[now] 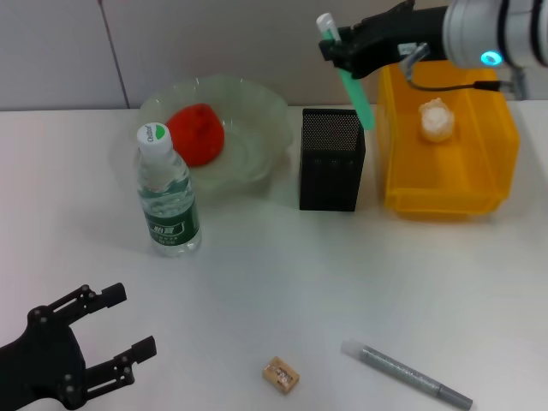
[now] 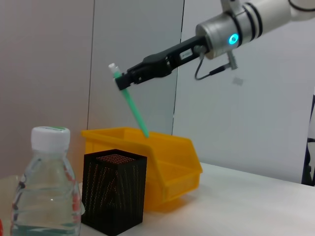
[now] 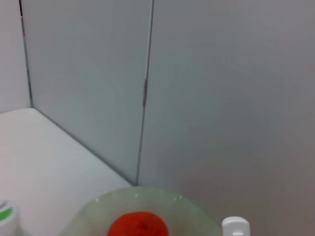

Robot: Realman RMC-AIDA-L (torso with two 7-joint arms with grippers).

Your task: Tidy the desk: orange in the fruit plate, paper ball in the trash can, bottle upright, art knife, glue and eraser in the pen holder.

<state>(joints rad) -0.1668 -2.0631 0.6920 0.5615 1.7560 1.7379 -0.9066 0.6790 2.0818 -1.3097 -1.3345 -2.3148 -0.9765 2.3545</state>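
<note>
Fingers of right gripper clamp slim green glue stick above black mesh pen holder; left gripper splayed.

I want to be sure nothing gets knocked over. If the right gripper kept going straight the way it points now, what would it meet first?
The right gripper, shut on the green glue stick, points out toward the robot's left, above the pen holder. The way looks free; farther on is the wall, though depth is unclear.
</note>
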